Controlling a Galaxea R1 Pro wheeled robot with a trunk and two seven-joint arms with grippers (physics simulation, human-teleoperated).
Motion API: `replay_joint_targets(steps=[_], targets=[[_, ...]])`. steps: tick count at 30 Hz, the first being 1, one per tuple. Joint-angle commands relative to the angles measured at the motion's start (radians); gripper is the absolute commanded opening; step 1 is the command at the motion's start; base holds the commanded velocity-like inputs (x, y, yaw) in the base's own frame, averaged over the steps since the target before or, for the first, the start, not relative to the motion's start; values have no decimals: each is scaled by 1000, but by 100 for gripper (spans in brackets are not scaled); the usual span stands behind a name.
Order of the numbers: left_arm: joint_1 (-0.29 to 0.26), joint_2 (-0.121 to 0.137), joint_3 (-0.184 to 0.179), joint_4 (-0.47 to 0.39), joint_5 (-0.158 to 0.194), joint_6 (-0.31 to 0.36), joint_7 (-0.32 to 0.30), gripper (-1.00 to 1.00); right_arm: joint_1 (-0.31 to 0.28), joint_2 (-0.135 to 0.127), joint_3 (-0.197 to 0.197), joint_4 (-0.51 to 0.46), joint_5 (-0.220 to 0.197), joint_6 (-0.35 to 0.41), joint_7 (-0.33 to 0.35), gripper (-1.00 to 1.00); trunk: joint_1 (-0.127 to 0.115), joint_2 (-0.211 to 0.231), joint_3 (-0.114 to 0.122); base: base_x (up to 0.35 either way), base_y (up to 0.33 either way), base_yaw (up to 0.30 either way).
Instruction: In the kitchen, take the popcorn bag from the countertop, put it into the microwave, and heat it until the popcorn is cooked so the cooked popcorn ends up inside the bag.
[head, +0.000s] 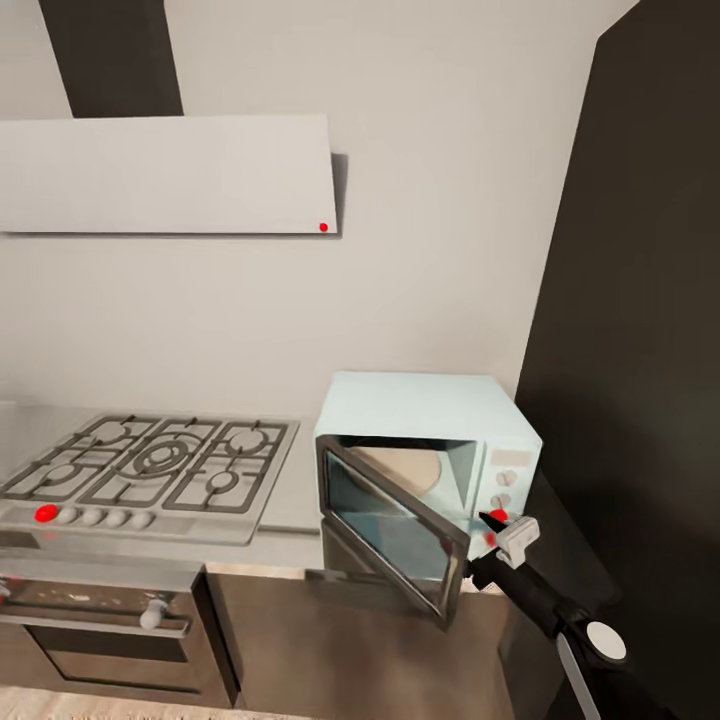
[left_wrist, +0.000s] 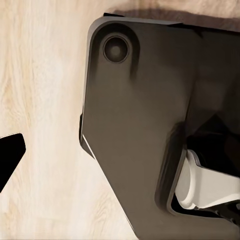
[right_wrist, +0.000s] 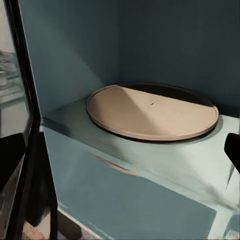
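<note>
the boxy pale mint-blue microwave sits on the grey brushed-steel desk just right of the gas hob with black grates, against the pale grey wall, with a tall dark cabinet on its right. its dark glass door hangs swung open toward the camera, hinged on the left. inside, the round tan turntable plate lies flat on the mint-blue cavity floor, and nothing rests on it. the right claw, on a black arm with a white wrist block, is raised in front of the microwave's control panel, beside the two round knobs and a small red dot; whether its fingers are apart or together cannot be told. in the right wrist view the dark door frame runs along one edge. the left wrist view looks down on the robot's dark base over a pale wooden floor; the left claw's state cannot be told. a white slanted hood hangs above the hob, a steel oven sits under it.
</note>
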Motion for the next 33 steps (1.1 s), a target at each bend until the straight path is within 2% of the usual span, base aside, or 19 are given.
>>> replay_joint_targets(steps=[1, 14, 33], targets=[[1, -1, 6, -2, 0, 0, 0, 100, 0, 0, -1, 1, 1, -4, 6, 100, 0, -1, 0, 0, 0, 253], [1, -2, 7, -2, 0, 2, 2, 100, 0, 0, -1, 2, 1, -4, 5, 100, 0, -1, 0, -99, -107, 255], [1, -2, 7, -2, 0, -2, 2, 100, 1, 0, -1, 10, 1, -5, 4, 100, 0, -1, 0, -3, -102, 255]])
